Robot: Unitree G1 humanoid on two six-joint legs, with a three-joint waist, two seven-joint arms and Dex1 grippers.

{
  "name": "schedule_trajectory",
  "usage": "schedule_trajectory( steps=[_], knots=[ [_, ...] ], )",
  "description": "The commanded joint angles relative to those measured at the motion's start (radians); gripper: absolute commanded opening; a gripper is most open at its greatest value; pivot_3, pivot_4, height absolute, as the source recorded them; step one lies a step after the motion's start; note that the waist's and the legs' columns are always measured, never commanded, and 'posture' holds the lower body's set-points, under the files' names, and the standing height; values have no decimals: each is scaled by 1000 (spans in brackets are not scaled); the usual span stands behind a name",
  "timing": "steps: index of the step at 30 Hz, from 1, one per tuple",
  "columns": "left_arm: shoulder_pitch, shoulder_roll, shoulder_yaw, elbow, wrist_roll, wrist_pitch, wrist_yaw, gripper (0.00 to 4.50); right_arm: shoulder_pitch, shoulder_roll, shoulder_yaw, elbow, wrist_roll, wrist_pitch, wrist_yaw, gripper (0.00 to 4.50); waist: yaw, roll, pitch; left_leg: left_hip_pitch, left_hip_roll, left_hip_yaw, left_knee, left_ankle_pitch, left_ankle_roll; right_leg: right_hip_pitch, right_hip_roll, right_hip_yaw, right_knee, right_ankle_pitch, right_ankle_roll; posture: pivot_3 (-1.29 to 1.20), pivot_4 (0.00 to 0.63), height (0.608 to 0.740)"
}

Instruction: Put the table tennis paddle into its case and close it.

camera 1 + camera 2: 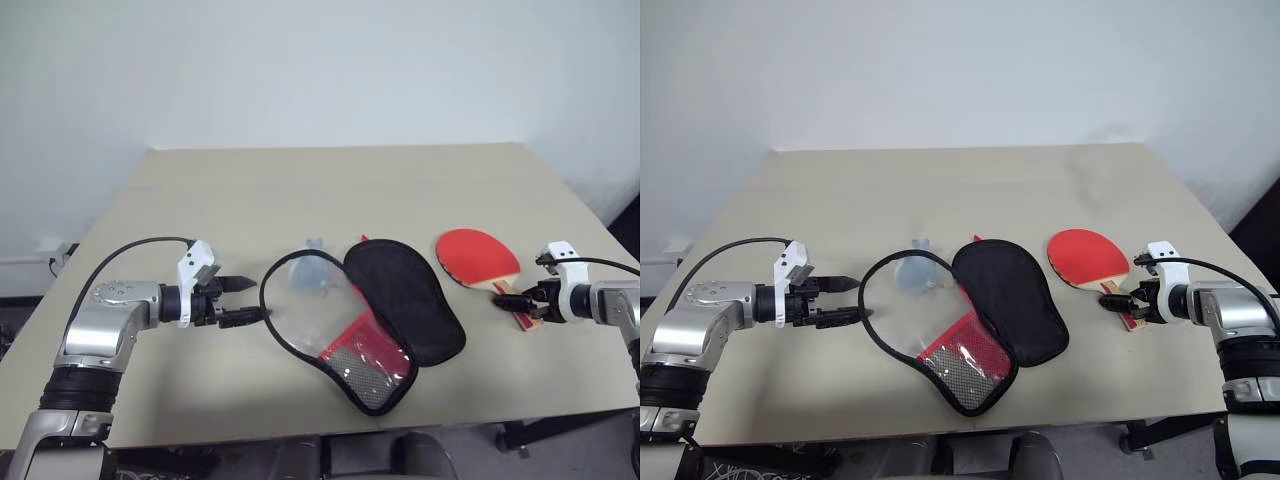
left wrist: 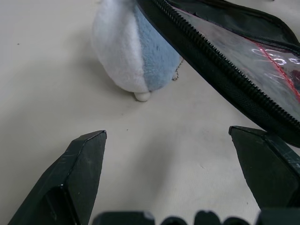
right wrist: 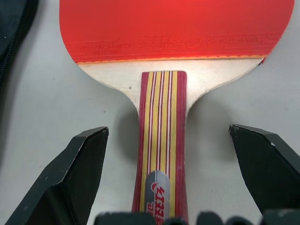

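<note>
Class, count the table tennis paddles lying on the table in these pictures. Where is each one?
1. The table tennis paddle lies flat, red face up, on the table, beside the open case, with its handle between the fingers of the open right hand.

Silver-and-black arms, white wrist blocks, black two-finger grippers.

Left arm (image 1: pixel 100 325): brushed silver shell with a rounded joint cap carrying small dark screws; ribbed black collar below it; grey segment under that. A black cable (image 1: pixel 125 250) loops from the forearm to a white wrist housing (image 1: pixel 195 270), boxy, with a small grey module on top. Left gripper (image 1: pixel 245 300): two slim black fingers (image 2: pixel 77 180), wedge-shaped, flat-faced, with bevelled matte tips. Right arm (image 1: pixel 1235 315): same silver shell, black ribbed collar, white wrist housing (image 1: pixel 1167 262) with black cable (image 1: pixel 1220 270). Right gripper (image 1: pixel 1118 298): matching black wedge fingers (image 3: pixel 75 180); scalloped black base between them.
</note>
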State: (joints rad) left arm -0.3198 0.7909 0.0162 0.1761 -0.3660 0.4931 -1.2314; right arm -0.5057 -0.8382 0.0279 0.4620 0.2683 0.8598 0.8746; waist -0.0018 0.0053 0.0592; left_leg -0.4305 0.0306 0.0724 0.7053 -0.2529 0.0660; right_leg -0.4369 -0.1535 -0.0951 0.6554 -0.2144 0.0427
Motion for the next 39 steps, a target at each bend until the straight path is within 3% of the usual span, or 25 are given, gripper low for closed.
schedule_trajectory(
  steps=[1, 3, 5, 12, 18, 22, 27, 39],
  knots=[
    [-13, 14, 8, -23, -3, -6, -3, 4500, -34, 11, 18, 32, -39, -39, 1, 4472, -1, 0, 0, 0, 1, 0, 1, 0, 0, 0, 0, 0, 0, 0, 0, 0, 0, 688],
    [-11, 16, 11, -28, -5, -4, -1, 4500, -45, 20, 24, 50, -52, -63, -1, 4472, -2, -1, 0, 0, 1, 1, 1, 0, 0, 0, 0, 0, 0, 0, 0, 0, 0, 688],
    [-7, 17, 16, -35, -9, 1, 1, 4500, -60, 31, 28, 73, -65, -82, -5, 4104, -2, -1, 0, 0, 3, 2, 2, 0, 0, 0, 0, 0, 0, 1, -1, 0, 0, 688],
    [13, 25, 31, -51, -16, 12, 10, 4500, -106, 66, 34, 128, -106, -131, -8, 1878, -4, -1, 0, 0, 5, 6, 3, 0, 0, -3, 0, 0, 0, 3, -5, 0, 0, 688],
    [24, 28, 36, -64, -22, 21, 16, 4500, -132, 97, 38, 153, -133, -158, -8, 1878, -11, -1, 0, 0, 5, 7, 3, 0, 0, -4, 0, 0, 1, 4, -6, 0, 0, 688],
    [26, 29, 37, -68, -23, 25, 18, 4500, -163, 122, 14, 196, -147, -167, -58, 1190, -25, -2, 0, 0, 6, 8, 3, 0, 0, -4, 0, 0, 1, 5, -6, 0, 0, 688],
    [22, 27, 34, -67, -22, 28, 21, 4500, -154, 110, 12, 167, -143, -154, -44, 1190, -29, -2, 0, 0, 12, 12, 4, 1, 0, -5, 0, 0, 1, 9, -6, 0, 0, 688],
    [-7, 20, 19, -36, -11, 22, 18, 4500, -123, 144, -75, -296, -6, 144, -88, 1190, -28, 0, 1, -1, 13, 14, 1, 0, -2, -8, 1, -1, 2, 9, -6, 0, 0, 688]
  ],
)
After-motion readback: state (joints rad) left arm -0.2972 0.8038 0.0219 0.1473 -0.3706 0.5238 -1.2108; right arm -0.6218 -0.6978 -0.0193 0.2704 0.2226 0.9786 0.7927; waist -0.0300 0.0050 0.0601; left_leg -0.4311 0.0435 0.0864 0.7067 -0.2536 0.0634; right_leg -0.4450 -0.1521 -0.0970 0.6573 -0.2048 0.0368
